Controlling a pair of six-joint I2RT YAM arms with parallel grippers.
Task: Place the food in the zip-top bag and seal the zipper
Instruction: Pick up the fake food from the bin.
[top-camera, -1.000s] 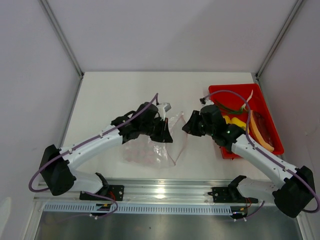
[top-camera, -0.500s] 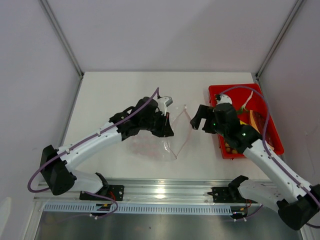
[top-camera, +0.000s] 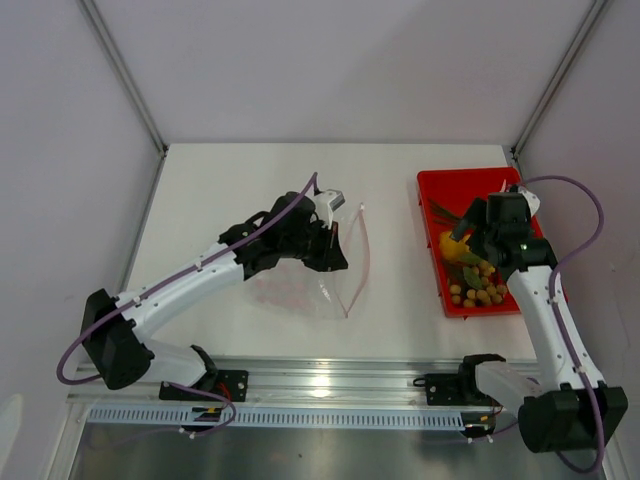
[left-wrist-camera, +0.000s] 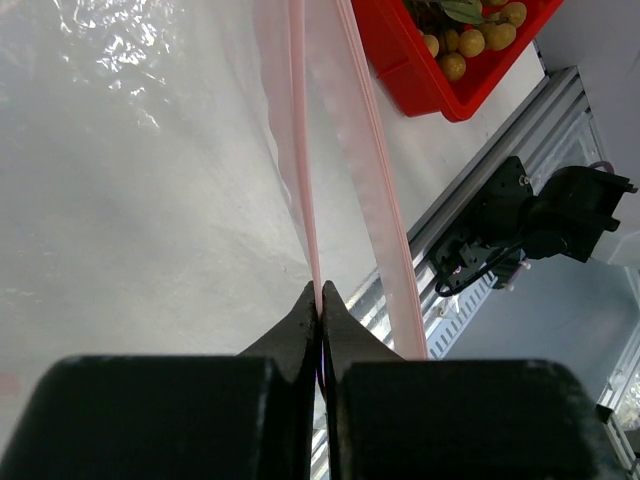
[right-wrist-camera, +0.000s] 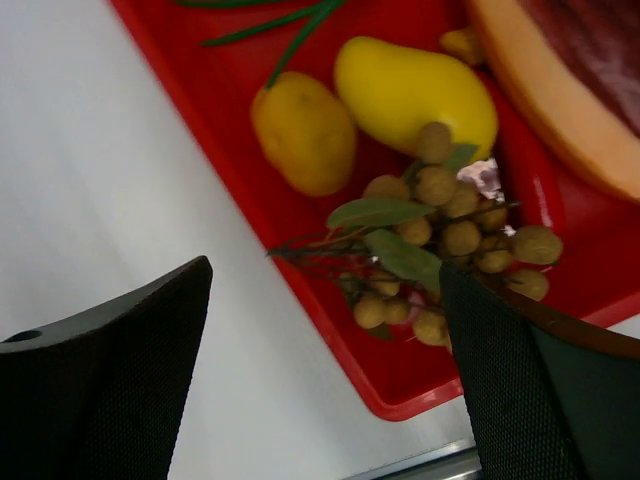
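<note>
Swung away from the bag since a second ago, the right claw hangs wide open and empty over the grape bunch in the red tray. The left claw pinches the zipper tight, holding the mouth of the zip-top bag up off the tabletop.

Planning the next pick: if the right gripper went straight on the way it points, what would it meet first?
Probably the grape bunch in the red tray; depth is hard to judge.
</note>
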